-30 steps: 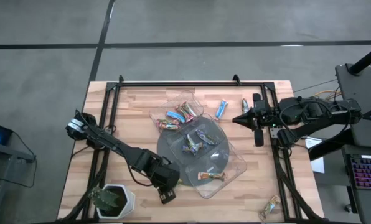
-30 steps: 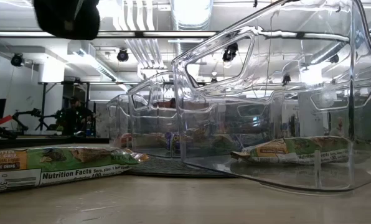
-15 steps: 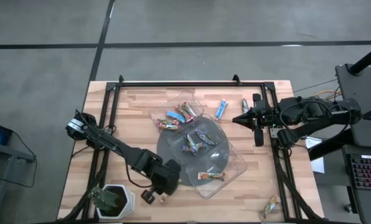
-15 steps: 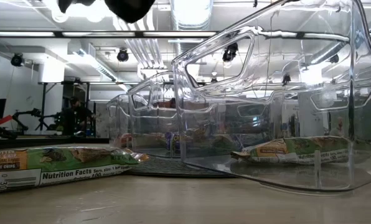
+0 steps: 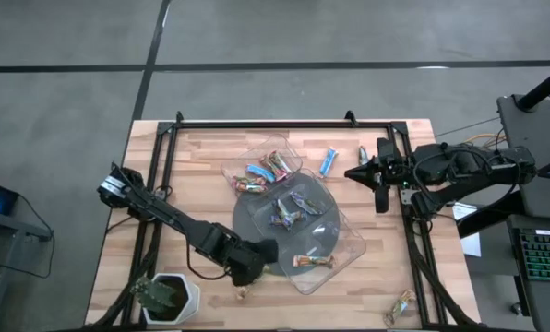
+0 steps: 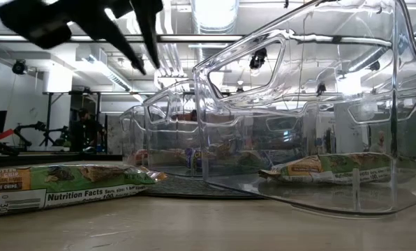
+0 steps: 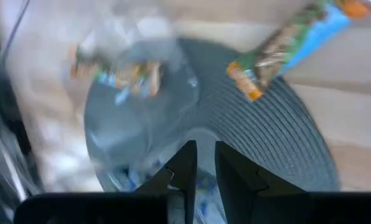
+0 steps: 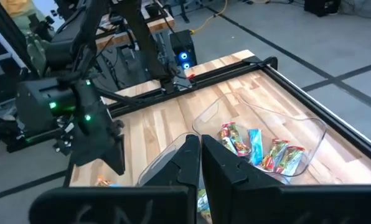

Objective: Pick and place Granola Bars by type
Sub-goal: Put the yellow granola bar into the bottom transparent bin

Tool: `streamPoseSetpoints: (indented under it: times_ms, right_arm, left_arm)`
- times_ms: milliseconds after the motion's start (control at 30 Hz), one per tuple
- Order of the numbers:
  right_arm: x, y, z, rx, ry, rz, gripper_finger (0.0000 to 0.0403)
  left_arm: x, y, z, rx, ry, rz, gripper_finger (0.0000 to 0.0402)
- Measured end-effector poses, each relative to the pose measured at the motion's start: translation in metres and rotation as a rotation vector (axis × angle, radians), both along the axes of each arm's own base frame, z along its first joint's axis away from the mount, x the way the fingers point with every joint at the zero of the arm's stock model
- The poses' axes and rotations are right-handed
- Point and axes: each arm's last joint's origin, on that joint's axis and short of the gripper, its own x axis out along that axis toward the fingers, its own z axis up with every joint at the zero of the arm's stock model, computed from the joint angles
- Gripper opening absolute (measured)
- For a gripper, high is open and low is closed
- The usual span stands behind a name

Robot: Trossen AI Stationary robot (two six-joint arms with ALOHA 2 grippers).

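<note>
My left pincer (image 5: 268, 250) sits low over the near-left edge of the grey disc (image 5: 257, 217), fingers (image 7: 184, 168) close together with a narrow gap, nothing between them. My right pincer (image 5: 353, 175) hangs above the right side of the tabletop (image 5: 192, 166), fingers (image 8: 188, 152) pressed nearly together, empty.

Bar locations:
- One clear tray (image 5: 270, 148) at the far side holds several mixed bars (image 5: 257, 173).
- A second tray (image 5: 344, 244) on the disc holds a cluster of bars (image 5: 289, 210), and a third tray at the near right holds one orange-brown bar (image 5: 312, 262).
- A blue bar (image 5: 328, 162) and a green bar (image 5: 363, 156) lie loose near my right pincer.
- One bar (image 5: 401, 307) lies at the near right corner.
- A small bar (image 5: 242, 293) lies just beside my left pincer, near the potted plant (image 5: 164, 297).
</note>
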Motion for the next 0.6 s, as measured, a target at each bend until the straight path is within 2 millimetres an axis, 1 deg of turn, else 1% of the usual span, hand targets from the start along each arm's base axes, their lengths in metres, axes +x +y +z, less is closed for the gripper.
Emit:
streamPoseSetpoints:
  times_ms: [233,300,467,533,600]
  right_arm:
    - [0.000,0.000,0.000,0.002,-0.007,-0.003,0.0009]
    - [0.000,0.000,0.000,0.002,-0.007,-0.004,0.0008]
    - [0.000,-0.001,0.001,-0.004,-0.008,-0.021,0.0009]
    - [0.000,-0.001,0.001,-0.004,-0.008,-0.022,0.0009]
    - [0.000,0.000,0.001,-0.004,-0.008,-0.022,0.0008]
  left_arm:
    - [-0.008,-0.008,-0.011,0.207,0.038,-0.376,0.0042]
    - [-0.010,-0.010,-0.012,0.226,0.042,-0.404,0.0042]
    - [-0.014,-0.020,-0.011,0.210,0.029,-0.459,0.0042]
    - [-0.012,-0.023,-0.009,0.192,-0.004,-0.453,0.0042]
    - [-0.011,-0.025,-0.009,0.157,-0.024,-0.408,0.0042]
